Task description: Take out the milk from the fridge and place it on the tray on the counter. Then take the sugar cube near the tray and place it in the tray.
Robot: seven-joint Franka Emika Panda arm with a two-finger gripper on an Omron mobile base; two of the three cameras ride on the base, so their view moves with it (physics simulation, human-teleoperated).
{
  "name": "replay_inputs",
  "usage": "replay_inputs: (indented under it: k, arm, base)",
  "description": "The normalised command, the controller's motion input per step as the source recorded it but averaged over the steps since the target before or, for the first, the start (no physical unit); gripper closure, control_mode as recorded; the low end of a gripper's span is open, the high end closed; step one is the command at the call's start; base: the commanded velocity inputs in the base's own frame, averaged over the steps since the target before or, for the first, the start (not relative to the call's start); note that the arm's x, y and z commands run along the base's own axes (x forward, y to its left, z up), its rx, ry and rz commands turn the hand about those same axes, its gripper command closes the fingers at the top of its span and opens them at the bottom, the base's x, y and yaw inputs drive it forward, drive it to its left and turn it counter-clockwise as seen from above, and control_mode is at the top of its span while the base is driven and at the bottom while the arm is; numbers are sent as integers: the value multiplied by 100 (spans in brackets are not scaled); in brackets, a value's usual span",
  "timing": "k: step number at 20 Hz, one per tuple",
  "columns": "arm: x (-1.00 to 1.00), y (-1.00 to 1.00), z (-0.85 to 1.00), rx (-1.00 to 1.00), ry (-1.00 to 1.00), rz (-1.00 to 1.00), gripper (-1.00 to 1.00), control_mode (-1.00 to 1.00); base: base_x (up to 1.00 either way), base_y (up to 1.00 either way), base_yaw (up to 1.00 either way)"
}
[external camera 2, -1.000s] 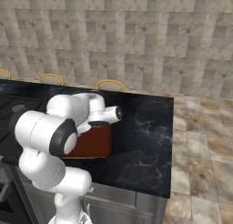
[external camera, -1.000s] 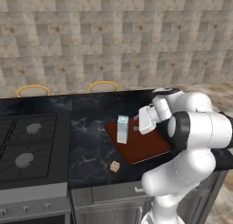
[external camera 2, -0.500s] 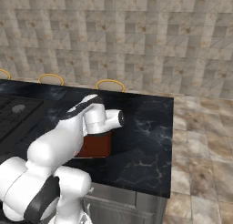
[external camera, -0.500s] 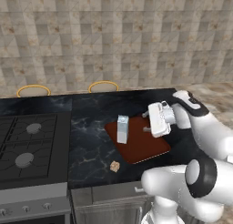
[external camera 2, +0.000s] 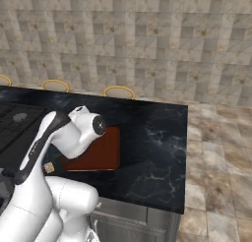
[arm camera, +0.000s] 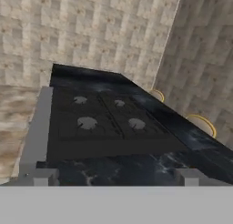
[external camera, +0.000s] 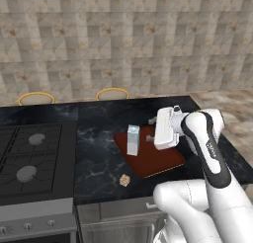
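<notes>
The milk stands upright on the left part of the dark reddish tray, which lies on the black counter. My gripper hovers just right of the carton, above the tray, open and holding nothing. In the hand view its fingertips stand wide apart, and the gripper looks along the counter toward the stove. The sugar cube lies on the counter in front of the tray's near left corner. The right base view shows the tray and sugar cube, with my arm hiding the carton. The fridge is out of view.
A black gas stovetop fills the counter's left end, also seen ahead as the stovetop. Yellow-rimmed stools stand behind the counter. The counter ends at its right edge above tiled floor.
My hand has moved slightly to the left, toward the milk, which stays standing on the tray. The arm has swung and now shows differently in both base views.
</notes>
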Motion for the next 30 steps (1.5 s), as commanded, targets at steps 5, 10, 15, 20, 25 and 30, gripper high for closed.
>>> replay_inputs:
  k: [5, 10, 15, 20, 25, 30]
  arm:
    - [-40, 71, 56, 0, 10, -19, -100, -100]
    - [-23, 42, 37, 0, 22, -20, -100, -100]
    - [-9, 12, 39, 0, 37, -14, -100, -100]
    - [-16, 8, 10, 0, 39, -9, -100, -100]
    - [-28, 12, -2, -1, 31, -7, -100, -100]
    - [-52, 25, -25, -7, 15, -12, -100, -100]
  base:
    - [0, 0, 0]
    - [0, 0, 0]
    - [0, 0, 0]
    - [0, 0, 0]
    - [0, 0, 0]
    - [0, 0, 0]
